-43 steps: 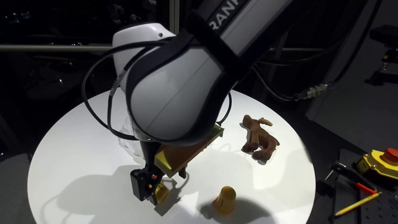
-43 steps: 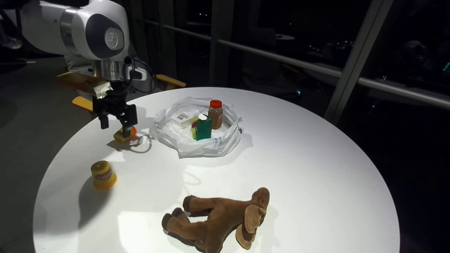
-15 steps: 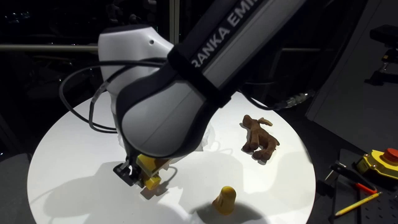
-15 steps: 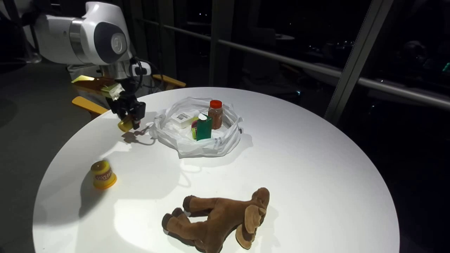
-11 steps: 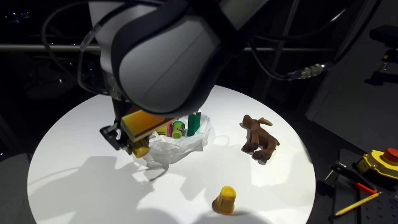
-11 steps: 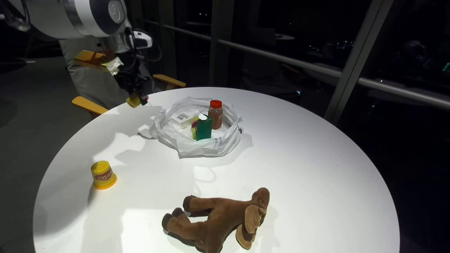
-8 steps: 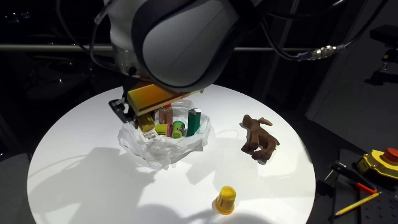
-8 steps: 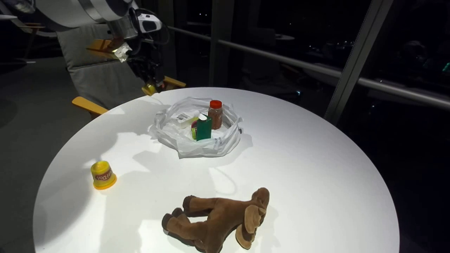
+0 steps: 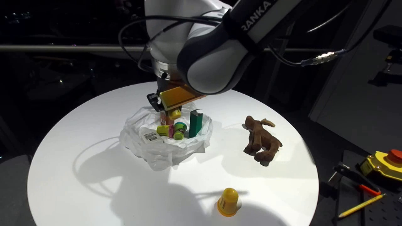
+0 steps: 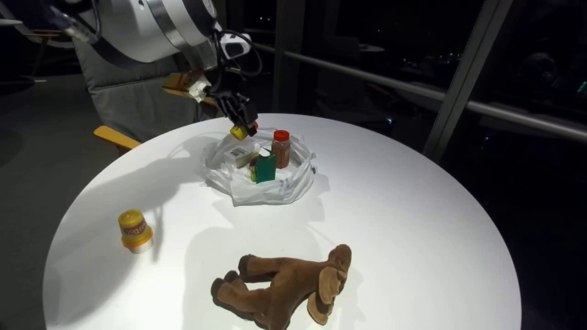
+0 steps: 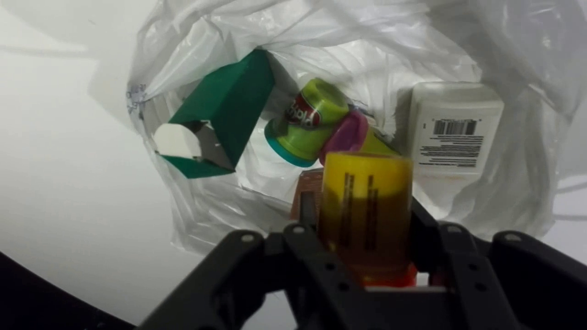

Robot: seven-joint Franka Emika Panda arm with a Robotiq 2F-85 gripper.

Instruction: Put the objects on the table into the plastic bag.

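A: How does the gripper (image 11: 364, 213) stand?

B: Clamped on the yellow tub (image 9: 174, 113), its jaws parted just as far as the tub is wide, pressing it from both sides.

A: And where is that tub?

B: In the air above the bag (image 9: 165, 155), tilted, partly hiding the jar (image 10: 281, 153) in the wrist view.

A: What has the bag got in it?

B: The jar, standing upright; a green box (image 10: 266, 167), also upright, a white flap at its top; a white box (image 11: 451, 137), barcode showing; and a green tub (image 11: 314, 121) just beside a pink-lidded tub (image 9: 163, 130).

A: What about the rest of the table (image 10: 412, 206)?

B: A second yellow tub (image 9: 228, 202) sits there on its orange lid, well apart from the bag. The plush (image 10: 293, 284) lies on its side, also well apart from it.

A: And past the edge?

B: A pencil (image 9: 361, 206) and a red button (image 9: 395, 156) in an exterior view; in an exterior view, too, a chair (image 10: 121, 103).
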